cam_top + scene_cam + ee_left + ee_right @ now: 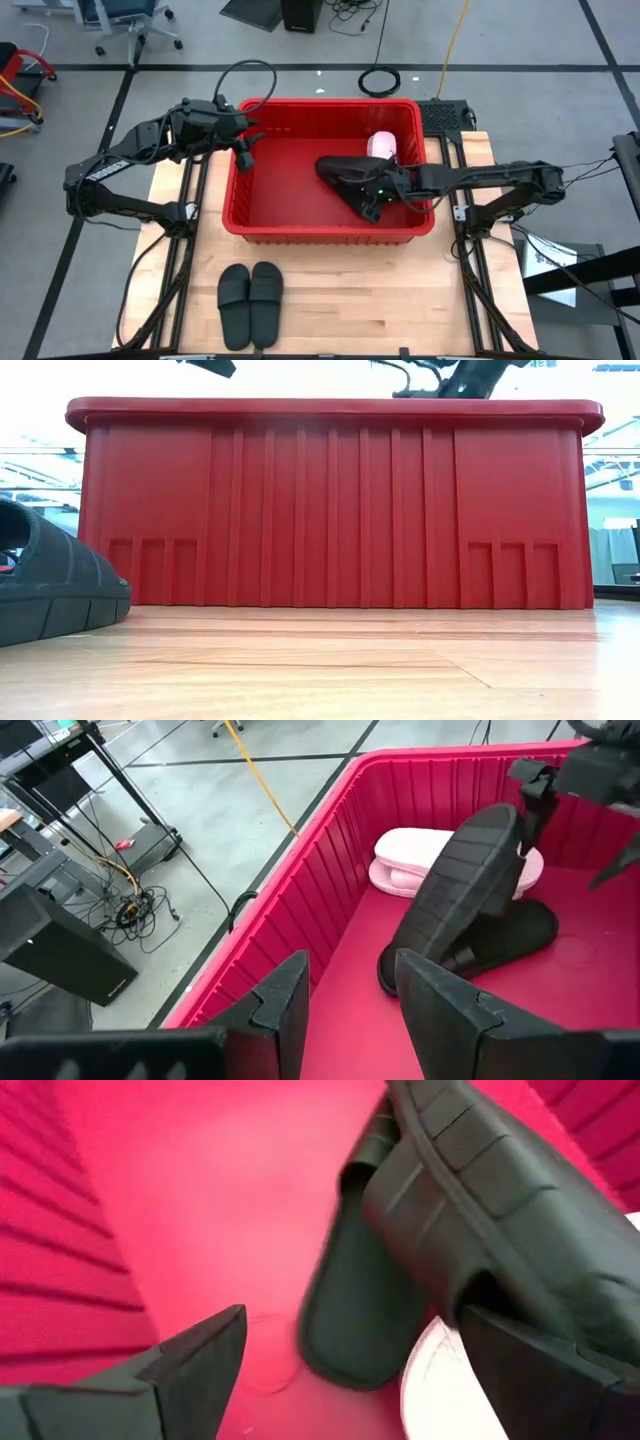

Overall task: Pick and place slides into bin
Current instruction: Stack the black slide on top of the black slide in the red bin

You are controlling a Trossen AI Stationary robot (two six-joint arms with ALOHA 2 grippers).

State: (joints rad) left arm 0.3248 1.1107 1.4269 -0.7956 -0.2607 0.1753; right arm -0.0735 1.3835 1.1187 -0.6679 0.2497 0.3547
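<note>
The red bin (320, 103) stands mid-table. Inside it, near its right wall, one black slide (465, 880) leans tilted, sole up, on a second black slide (515, 935) that lies flat, with a pale pink slide (410, 855) behind them. My right gripper (350, 1370) is open inside the bin at the leaning slide's raised end. My left gripper (350, 1010) hangs open over the bin's far left corner with nothing between its fingers. Two more black slides (250, 300) lie side by side on the table in front of the bin. My right gripper stands with its jaws wide apart, slanting down into the bin from the table's right. One finger (540, 1370) is right under the leaning black slide's raised edge (500, 1270); whether it touches that edge, I cannot tell.
The bin's tall walls (330, 510) ring the right gripper. Its floor (285, 185) is bare on the left half. Bare wooden tabletop (400, 300) lies to the right of the two slides in front. One of them (50, 590) shows at the low view's left.
</note>
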